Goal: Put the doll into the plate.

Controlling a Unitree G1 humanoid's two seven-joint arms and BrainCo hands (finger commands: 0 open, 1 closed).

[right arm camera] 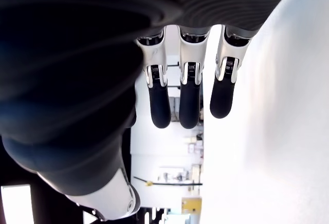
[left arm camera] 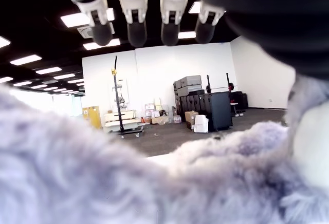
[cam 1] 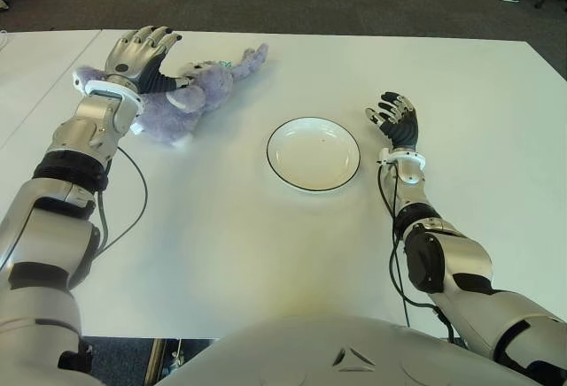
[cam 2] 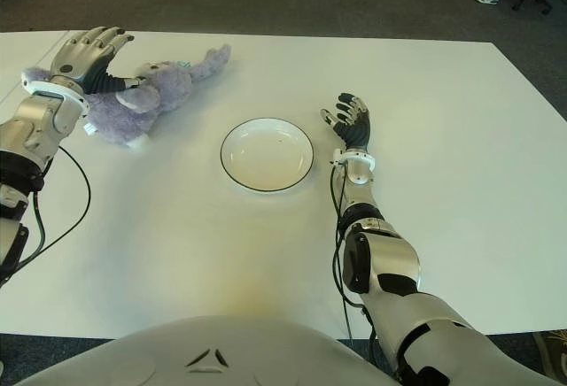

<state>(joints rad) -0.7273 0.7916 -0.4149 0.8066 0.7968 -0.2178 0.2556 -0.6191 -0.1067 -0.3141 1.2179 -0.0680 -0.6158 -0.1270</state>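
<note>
Bare white table [cam 1: 221,253] lay on every side of the plate [cam 1: 314,153]; nothing stood on it between the plate and the table's near edge. Plate itself held nothing. To the plate's left and farther back, the purple plush doll [cam 1: 182,98] lay on the table, well apart from the rim, with open tabletop between them. The left hand [cam 1: 140,52] sat over the doll, fingers extended, not closed on it. The right hand [cam 1: 395,120], fingers spread, showed just beside the plate's right rim, narrowing that side. Far edge beyond the plate was unobstructed.
</note>
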